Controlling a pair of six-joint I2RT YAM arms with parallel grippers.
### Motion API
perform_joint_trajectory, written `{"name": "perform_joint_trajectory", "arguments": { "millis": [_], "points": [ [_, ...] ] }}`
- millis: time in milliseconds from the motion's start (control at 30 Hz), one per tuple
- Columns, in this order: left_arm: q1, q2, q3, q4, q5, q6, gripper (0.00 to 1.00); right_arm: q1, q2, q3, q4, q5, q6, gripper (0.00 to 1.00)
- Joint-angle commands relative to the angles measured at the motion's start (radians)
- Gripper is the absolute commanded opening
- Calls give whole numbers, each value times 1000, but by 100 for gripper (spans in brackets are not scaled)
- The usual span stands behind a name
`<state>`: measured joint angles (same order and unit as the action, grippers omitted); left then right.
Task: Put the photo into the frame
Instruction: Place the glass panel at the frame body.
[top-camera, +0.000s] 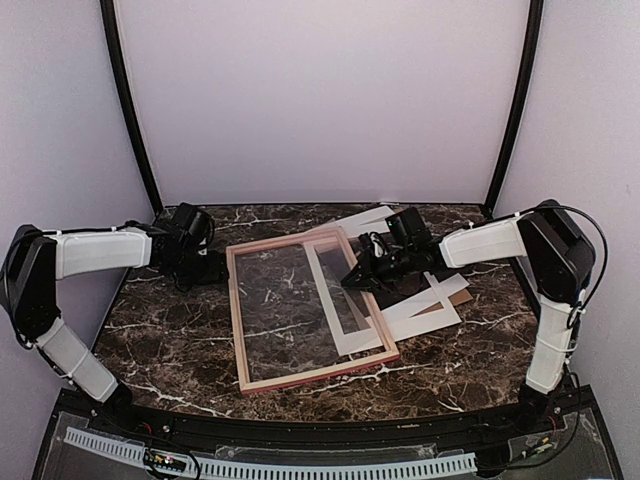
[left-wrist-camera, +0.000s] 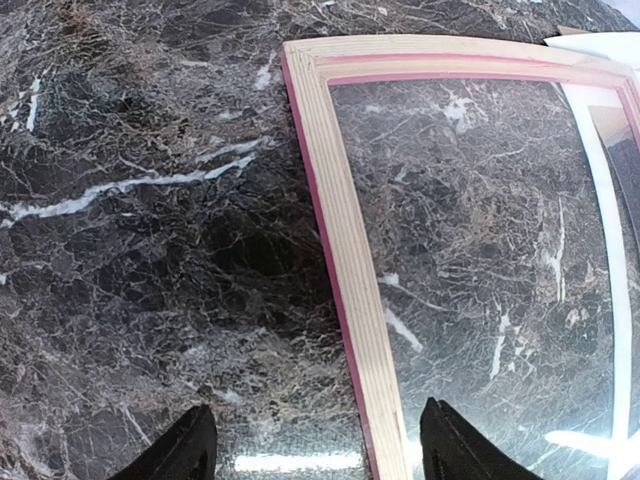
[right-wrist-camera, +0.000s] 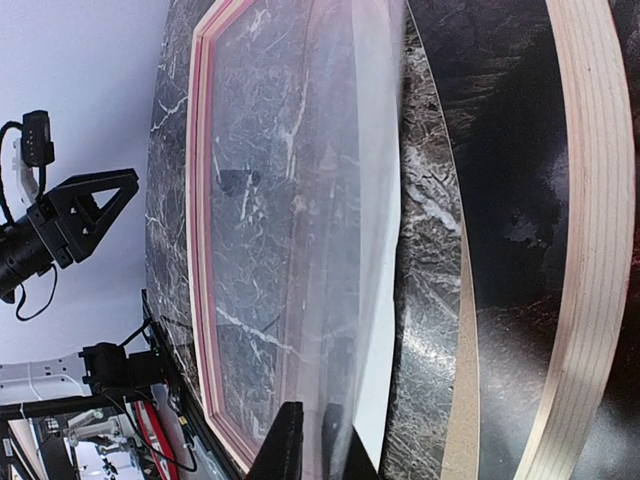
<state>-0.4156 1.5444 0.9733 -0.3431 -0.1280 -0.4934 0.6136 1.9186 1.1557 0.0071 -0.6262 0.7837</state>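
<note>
White-shelled left arm left of the frame, black joints, matching right arm, black wedge fingers, looping black cables

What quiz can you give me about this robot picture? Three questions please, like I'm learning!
1. True or false: the frame is standing upright.
2. What does the table look like? A: dark marble with white veins. B: plain green. C: bare wood.
3. Fill in the gap: the fingers of the left gripper are ___ (open or shut).

Key
1. False. The frame lies flat on the table.
2. A.
3. Open. The two fingertips sit wide apart, one on each side of the frame's rail.
</note>
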Motion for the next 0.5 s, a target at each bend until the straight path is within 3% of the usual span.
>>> {"name": "perform_joint_trajectory", "arguments": {
  "millis": [0, 467],
  "points": [
    [-7, 22, -11, 27, 34, -10, 72, 11, -20, 28, 18, 16, -12, 13],
    [-28, 105, 9, 55, 69, -13, 62, 30, 0, 66, -71, 74, -70, 33]
  ]
}}
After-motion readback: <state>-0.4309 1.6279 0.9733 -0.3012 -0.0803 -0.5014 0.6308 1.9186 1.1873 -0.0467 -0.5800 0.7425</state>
